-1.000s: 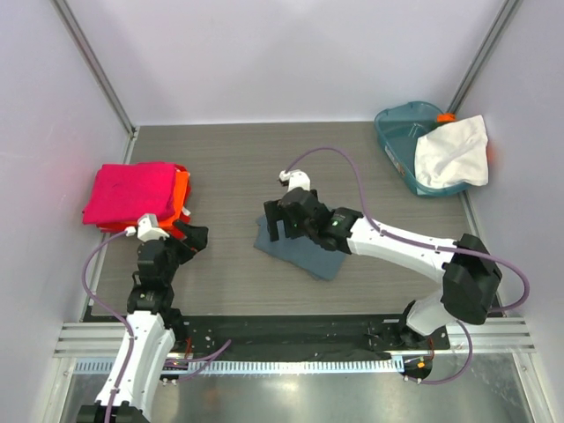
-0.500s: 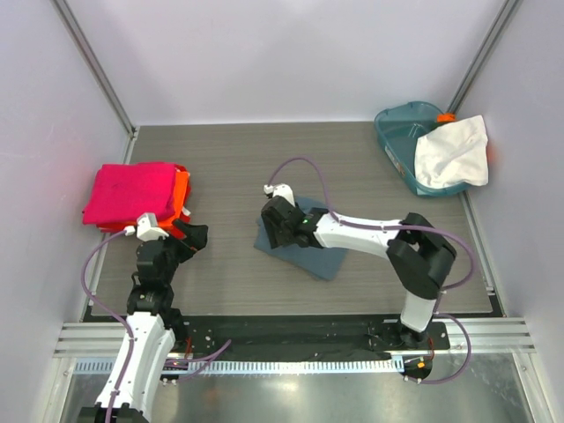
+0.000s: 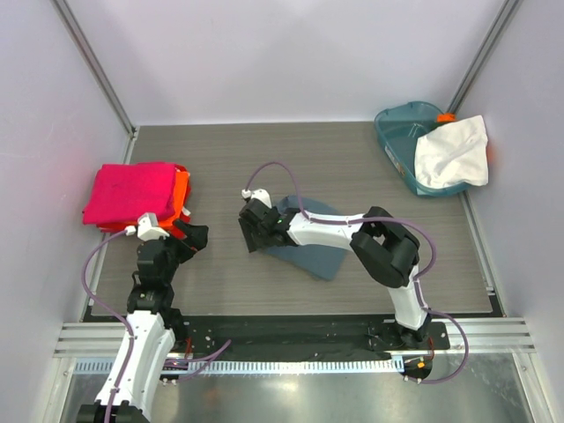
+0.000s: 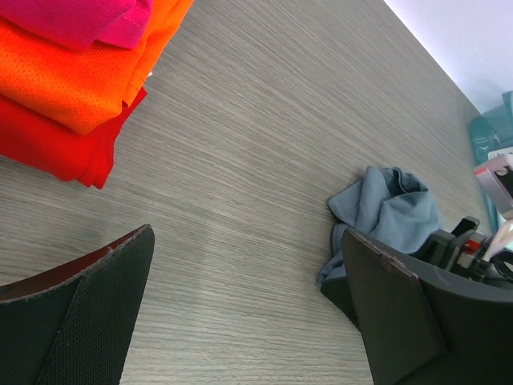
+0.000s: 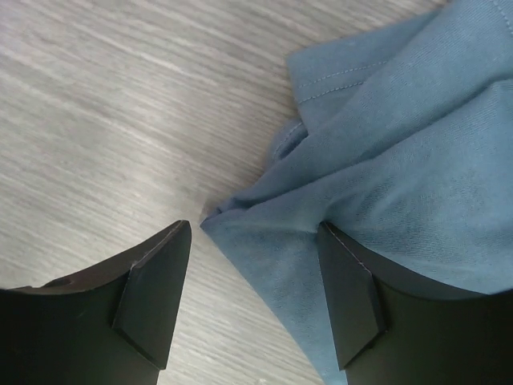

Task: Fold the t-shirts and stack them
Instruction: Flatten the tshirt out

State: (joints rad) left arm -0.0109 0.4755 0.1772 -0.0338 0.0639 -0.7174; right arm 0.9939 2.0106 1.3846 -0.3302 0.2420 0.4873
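While a white t-shirt (image 3: 451,152) hangs over the rim of the teal tub (image 3: 394,132) at the far right corner, 1 pink t-shirt (image 3: 129,191) tops the orange-and-red stack (image 3: 181,189) at left. Stretched leftward and low, the right gripper (image 5: 252,241) straddles the left edge of the blue-grey t-shirt (image 3: 317,251) mid-table, jaws apart. Just beside the stack, the left gripper (image 3: 192,234) hovers with jaws wide.

The right end effector (image 3: 251,238) hides the left edge of the blue-grey t-shirt (image 3: 315,257).

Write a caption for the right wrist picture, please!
Right tool, jaws apart, over the rumpled corner of the blue-grey t-shirt.
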